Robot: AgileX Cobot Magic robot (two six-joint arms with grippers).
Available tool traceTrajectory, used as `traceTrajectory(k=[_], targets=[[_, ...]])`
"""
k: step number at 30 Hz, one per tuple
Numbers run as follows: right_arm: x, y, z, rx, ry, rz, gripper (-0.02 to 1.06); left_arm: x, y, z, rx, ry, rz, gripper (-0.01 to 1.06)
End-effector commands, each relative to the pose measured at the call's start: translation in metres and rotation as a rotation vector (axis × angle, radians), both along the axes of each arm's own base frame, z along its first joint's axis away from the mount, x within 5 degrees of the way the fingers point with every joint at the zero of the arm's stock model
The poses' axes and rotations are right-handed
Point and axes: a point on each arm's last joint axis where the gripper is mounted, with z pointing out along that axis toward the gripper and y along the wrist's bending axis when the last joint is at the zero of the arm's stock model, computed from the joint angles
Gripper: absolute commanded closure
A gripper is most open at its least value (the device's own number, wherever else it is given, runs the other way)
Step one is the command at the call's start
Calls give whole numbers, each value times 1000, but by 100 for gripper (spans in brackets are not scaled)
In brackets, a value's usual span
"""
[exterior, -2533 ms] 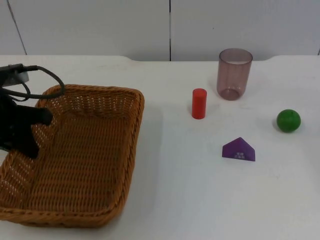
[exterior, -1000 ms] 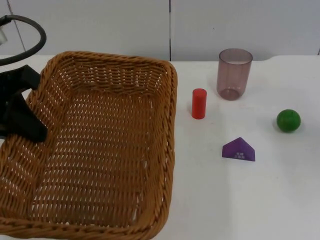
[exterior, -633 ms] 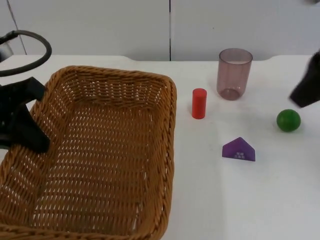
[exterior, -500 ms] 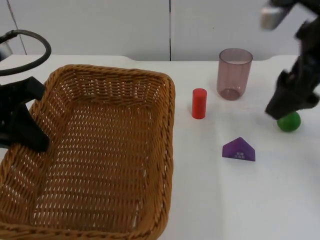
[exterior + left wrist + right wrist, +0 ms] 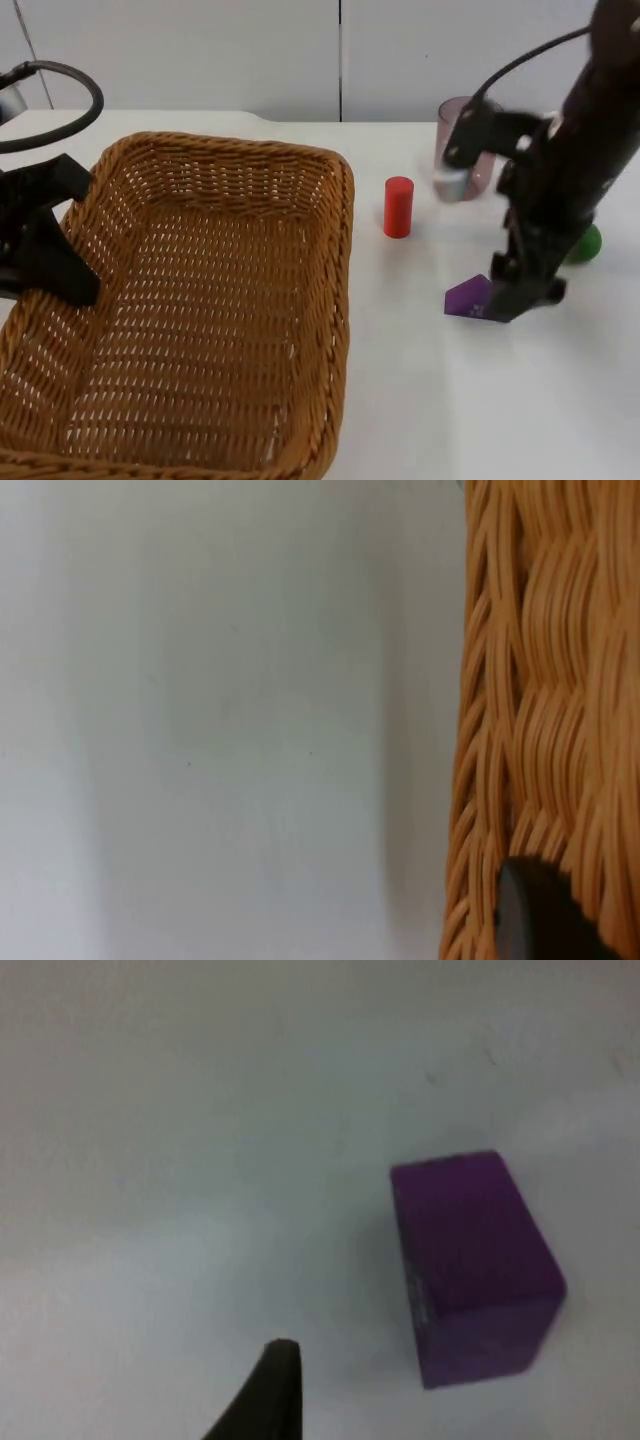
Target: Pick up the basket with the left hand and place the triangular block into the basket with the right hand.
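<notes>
**op_remote:** Basket step looks done from my seat. The left gripper (image 5: pixel 45 265) is clamped on the left rim of the wicker basket (image 5: pixel 200 300), which seems to be held up off the desk (image 5: pixel 420 400). I'm on the block now: the right gripper (image 5: pixel 520 290) hangs right over the purple triangular block (image 5: pixel 466 298), which sits on the desk between the red cylinder (image 5: pixel 398 207) and the green ball (image 5: pixel 590 243).

**benchrat:** Right one open or closed?

**op_remote:** Can't tell. The wrist cam gives me one fingertip (image 5: pixel 265 1395) beside the block (image 5: pixel 470 1265), not touching. Next I'd centre over it, drop, and close. From above the arm hides half the block, most of the ball and part of the tinted cup (image 5: pixel 462 140).
</notes>
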Motion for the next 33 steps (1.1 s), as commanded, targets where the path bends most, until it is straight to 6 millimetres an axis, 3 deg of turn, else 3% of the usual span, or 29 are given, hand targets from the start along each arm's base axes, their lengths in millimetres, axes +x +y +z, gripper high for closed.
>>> traceTrajectory(k=[1,9,11,12,15,16,17,18,21,22,23,26,28,29,31,33], targets=[[2,12,-15,-9,-13,55,13,-1,-3,2,-31,5,5,105],[5,14,-40,-30,42,58,19,-1,-3,2,-31,5,5,105],[4,14,-43,-33,61,51,33,-2,-3,2,-33,8,3,105],[4,14,-43,-33,61,51,33,-2,-3,2,-33,8,3,105],[3,14,-38,-31,59,52,78,-2,-3,2,-33,8,3,105],[3,14,-38,-31,59,52,78,-2,-3,2,-33,8,3,105],[3,14,-33,-28,51,52,98,-2,-3,2,-36,11,0,105],[4,14,-24,-16,32,46,104,-2,-3,2,-37,13,-1,105],[-3,12,16,5,19,24,104,-3,-4,2,-40,16,-8,105],[-3,12,16,5,19,24,104,-3,-4,2,-40,16,-8,105],[-10,9,45,20,5,9,104,-3,-4,2,-40,16,-8,105],[-25,3,99,88,-60,-67,104,-3,-4,2,-40,16,-8,105],[-28,2,108,104,-74,-84,104,-3,-4,2,-40,16,-8,105],[-34,0,130,149,-115,-121,104,-3,-4,2,-40,16,-8,105],[-44,-4,154,191,-163,-141,104,-3,-4,2,-40,16,-8,105],[-48,-6,163,204,-177,-148,104,-3,-4,2,-40,16,-8,105]])
